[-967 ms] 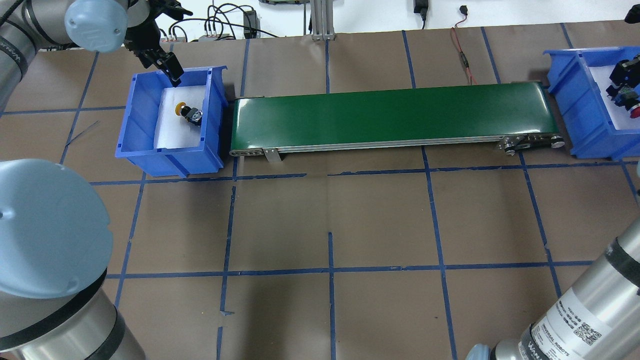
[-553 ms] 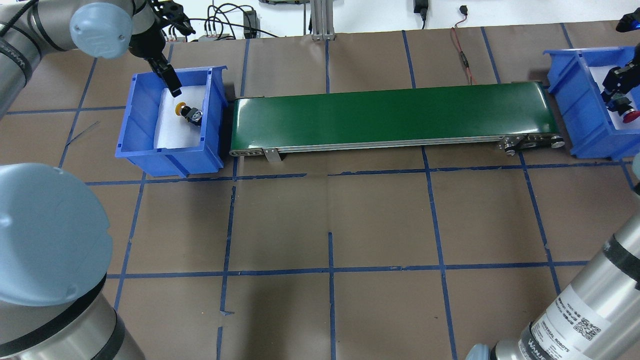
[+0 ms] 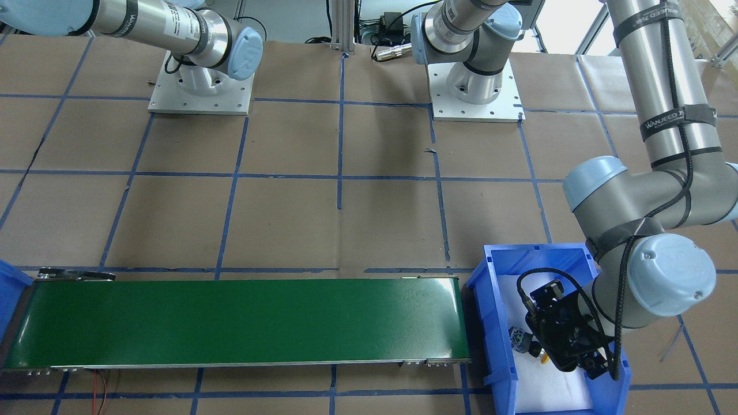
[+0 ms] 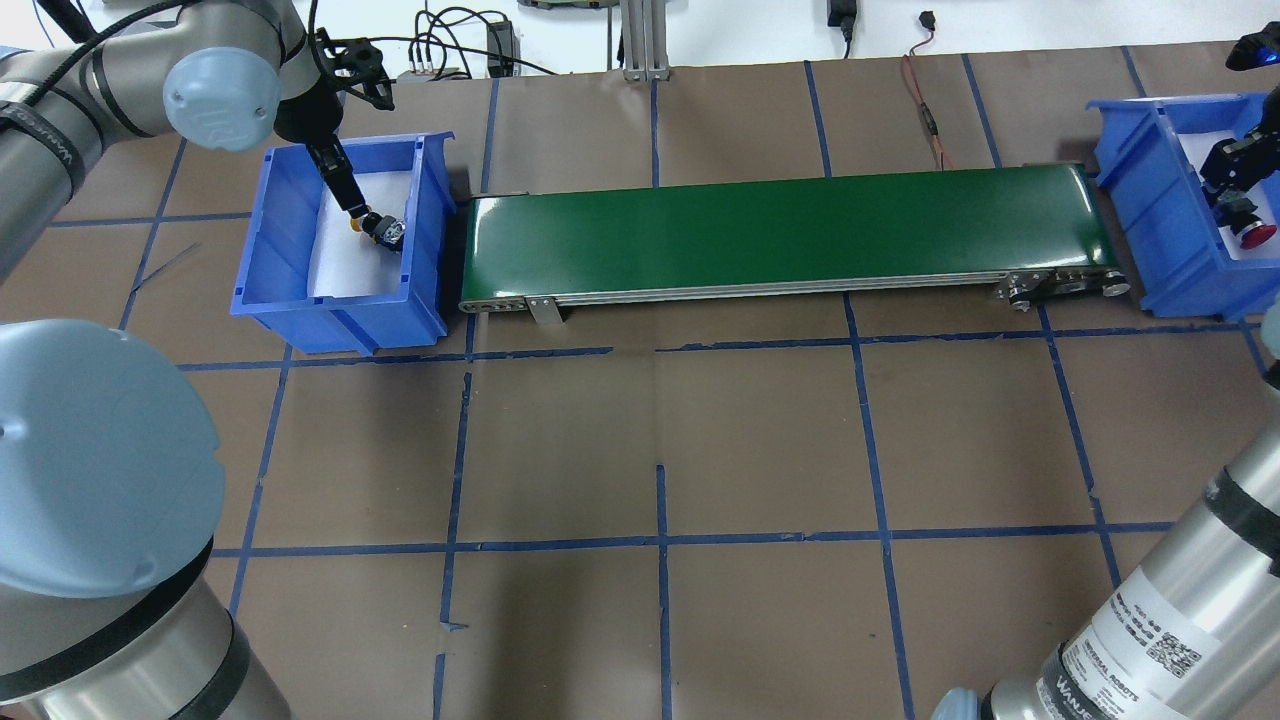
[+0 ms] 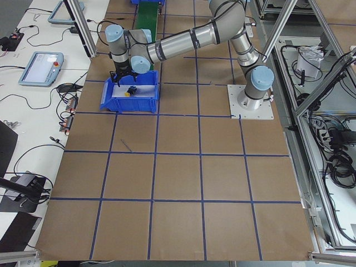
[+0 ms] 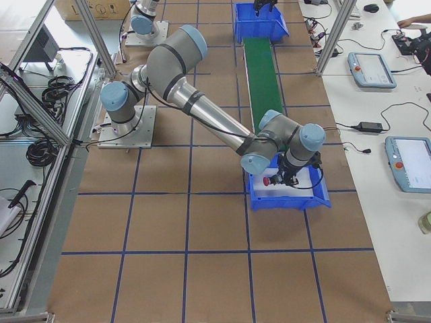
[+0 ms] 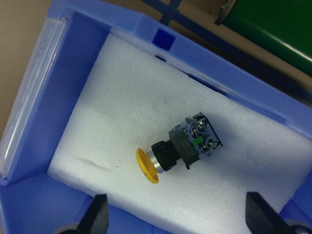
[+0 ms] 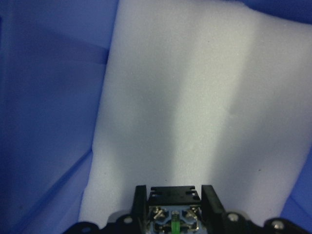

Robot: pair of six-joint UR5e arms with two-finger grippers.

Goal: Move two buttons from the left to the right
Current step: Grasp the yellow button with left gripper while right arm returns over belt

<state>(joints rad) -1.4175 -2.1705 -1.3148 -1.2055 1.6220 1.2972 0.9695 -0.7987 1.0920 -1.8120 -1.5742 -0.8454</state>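
Note:
The yellow button (image 7: 178,148) lies on its side on white foam in the left blue bin (image 4: 280,250), beside the conveyor's end. My left gripper (image 7: 178,217) hangs open just above the button, its fingertips (image 7: 100,214) spread wide to either side and not touching it. In the overhead view the left gripper (image 4: 352,205) reaches down to the yellow button (image 4: 378,228). The red button (image 4: 1255,233) is low inside the right blue bin (image 4: 1150,200), with my right gripper (image 4: 1232,185) shut on it. Its contact block (image 8: 173,209) shows clamped between the fingers (image 8: 140,202).
A long green conveyor belt (image 4: 790,235) runs between the two bins. Brown paper with blue tape lines covers the table. Cables lie along the far edge (image 4: 460,50). The left bin's walls stand close around my left gripper.
My left gripper has come down into the left bin and moved closer to the yellow button. The right gripper has sunk slightly in the right bin with the red button.

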